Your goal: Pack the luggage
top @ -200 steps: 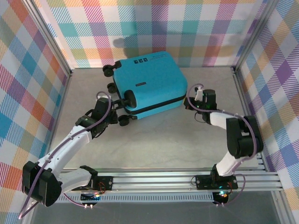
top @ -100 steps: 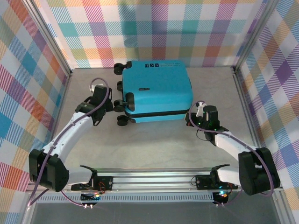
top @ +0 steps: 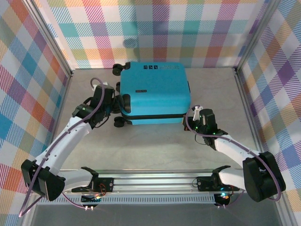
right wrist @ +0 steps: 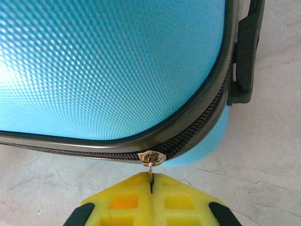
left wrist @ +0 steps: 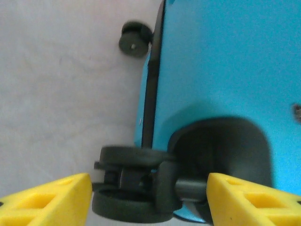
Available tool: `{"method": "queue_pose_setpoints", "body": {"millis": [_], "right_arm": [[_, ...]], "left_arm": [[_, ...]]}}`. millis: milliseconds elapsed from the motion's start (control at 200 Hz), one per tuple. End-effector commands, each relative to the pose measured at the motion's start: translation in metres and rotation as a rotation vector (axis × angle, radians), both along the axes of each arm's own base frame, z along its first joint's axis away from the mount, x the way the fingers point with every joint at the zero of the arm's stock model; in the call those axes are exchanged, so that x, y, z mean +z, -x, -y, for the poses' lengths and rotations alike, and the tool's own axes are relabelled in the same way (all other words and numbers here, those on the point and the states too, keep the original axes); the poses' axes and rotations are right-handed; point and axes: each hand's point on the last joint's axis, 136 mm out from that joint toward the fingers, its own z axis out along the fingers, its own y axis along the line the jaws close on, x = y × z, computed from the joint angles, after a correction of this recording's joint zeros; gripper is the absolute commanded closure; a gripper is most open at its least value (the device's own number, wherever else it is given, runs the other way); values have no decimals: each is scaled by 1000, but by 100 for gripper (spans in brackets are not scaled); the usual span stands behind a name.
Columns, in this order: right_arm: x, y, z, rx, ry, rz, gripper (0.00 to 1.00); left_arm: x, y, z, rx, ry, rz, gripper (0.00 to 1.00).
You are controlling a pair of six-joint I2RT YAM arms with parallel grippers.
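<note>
Shows the luggage (top: pixel 153 94) swung since a second earlier from a skewed lie to square with the back wall (top: pixel 155 33). Shows also the left gripper (top: pixel 112 104) carried up from the near-left corner of the case to its wheeled side, with jaws gone from shut to spread, and the right gripper (top: pixel 190 123) drawn toward the arm bases, still at the near-right corner. Places the luggage closed and flat on the table (top: pixel 155 150), toward the far end, wheels to the left, small white marks (top: pixel 151 67) along the far edge of the turquoise shell. In the left wrist view, gives the shell (left wrist: pixel 225 66) at right and a black wheel (left wrist: pixel 131 181) at lower centre, lying between the two yellow fingers (left wrist: pixel 51 200) of the left gripper (left wrist: pixel 148 202). Has the jaws wide there, one to each side of the wheel, clear of it and closed on nothing. Sets a second wheel (left wrist: pixel 135 39) further along the same black edge. In the right wrist view, traces the black zipper edge (right wrist: pixel 188 136) round the corner of the dimpled shell, with a black fitting (right wrist: pixel 244 52) at the right rim. Finds the metal zipper pull (right wrist: pixel 151 162) hanging from that edge and pinched between the yellow pads (right wrist: pixel 122 200) of the right gripper (right wrist: pixel 151 188), jaws pressed together upon it. Leaves grey table bare below the case, and the aluminium rail (top: pixel 188 181) with both arm bases nearest the camera.
</note>
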Motion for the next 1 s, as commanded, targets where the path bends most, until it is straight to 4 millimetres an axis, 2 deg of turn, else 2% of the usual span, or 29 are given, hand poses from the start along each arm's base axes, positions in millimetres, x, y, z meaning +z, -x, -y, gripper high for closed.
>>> {"method": "queue_pose_setpoints", "body": {"millis": [0, 145, 300, 500, 685, 995], "right_arm": [[29, -9, -6, 22, -13, 105, 100], [28, -9, -7, 28, -10, 98, 100], [26, -9, -9, 33, -17, 94, 100], [24, -8, -7, 26, -8, 91, 100], [24, -7, -6, 27, -6, 92, 100], [22, -5, -6, 30, -11, 90, 100]], "left_arm": [[-6, 17, -4, 89, 106, -22, 34], [-13, 22, -1, 90, 154, -19, 29], [-18, 17, 9, 78, 206, -14, 23], [-24, 10, 13, 59, 179, -36, 22], [-43, 8, 16, 76, 189, -80, 21], [-46, -17, 7, 147, 151, -54, 19]]}}
